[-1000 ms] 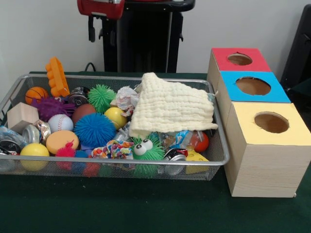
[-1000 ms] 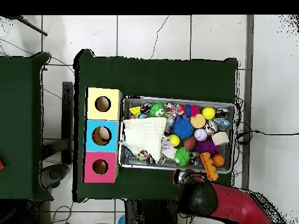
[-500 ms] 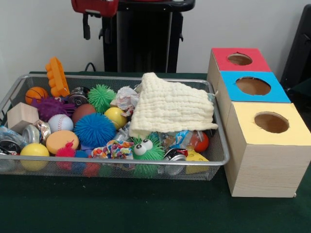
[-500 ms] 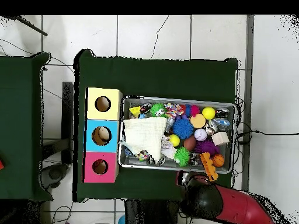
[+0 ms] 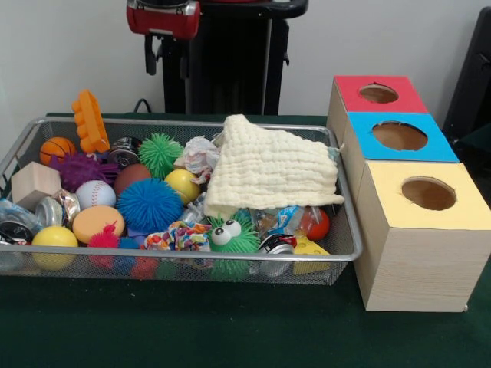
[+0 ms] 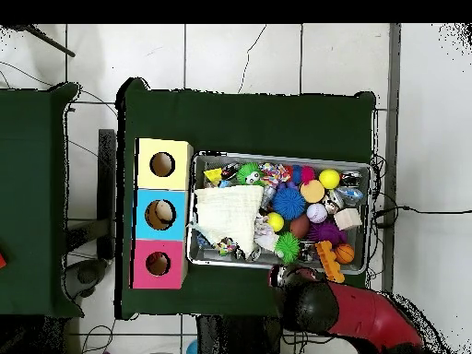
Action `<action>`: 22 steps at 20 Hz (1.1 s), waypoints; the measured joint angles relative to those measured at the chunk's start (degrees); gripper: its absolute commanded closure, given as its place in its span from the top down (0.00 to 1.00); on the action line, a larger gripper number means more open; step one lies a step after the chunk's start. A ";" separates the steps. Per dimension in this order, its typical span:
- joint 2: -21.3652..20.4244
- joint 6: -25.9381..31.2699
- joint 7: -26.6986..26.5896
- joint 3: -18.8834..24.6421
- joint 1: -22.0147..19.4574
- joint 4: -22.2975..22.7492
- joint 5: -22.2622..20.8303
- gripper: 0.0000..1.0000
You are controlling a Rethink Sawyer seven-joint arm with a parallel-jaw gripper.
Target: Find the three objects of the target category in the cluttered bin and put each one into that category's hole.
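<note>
- Hand (image 5: 164, 57) hung high over the bin's far rim, clear of everything; two dark fingers (image 5: 150, 58) pointed down with a gap between them, nothing held.
- In the overhead view the arm (image 6: 355, 313) came in at the bin's 6 o'clock edge, its wrist end just outside the rim.
- Wire mesh bin (image 5: 184, 264) sat on the green counter (image 5: 230, 330), packed with clutter.
- Front view, directly below the hand: green spiky ball (image 5: 159, 152) and crumpled wrapper (image 5: 198, 153), well apart from the hand.
- At 8 o'clock from the hand: orange toy (image 5: 90, 121), small basketball (image 5: 57, 149), purple spiky ball (image 5: 77, 168).
- Further down toward 6 o'clock: baseball (image 5: 94, 194), blue spiky ball (image 5: 149, 205), yellow ball (image 5: 182, 185), green googly-eyed toy (image 5: 229, 236).
- Cream cloth (image 5: 268, 169) covered the bin at 4 o'clock from the hand, draped over other items; red ball (image 5: 316, 224) showed under its near edge.
- Box row stood touching the bin's end: red-topped box (image 5: 368, 103), blue-topped box (image 5: 395, 146), yellow-topped box (image 5: 422, 222), each with a round hole; all three at 3 to 4 o'clock from the hand.
</note>
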 measured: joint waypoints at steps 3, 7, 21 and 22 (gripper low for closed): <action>2.04 -0.01 0.00 0.01 1.09 -1.60 -0.01 1.00; 4.04 -0.01 0.00 0.02 1.62 -3.47 -0.01 1.00; 8.02 0.00 0.00 0.02 1.60 -8.05 0.13 1.00; 8.11 0.00 0.00 0.02 1.60 -8.32 0.13 1.00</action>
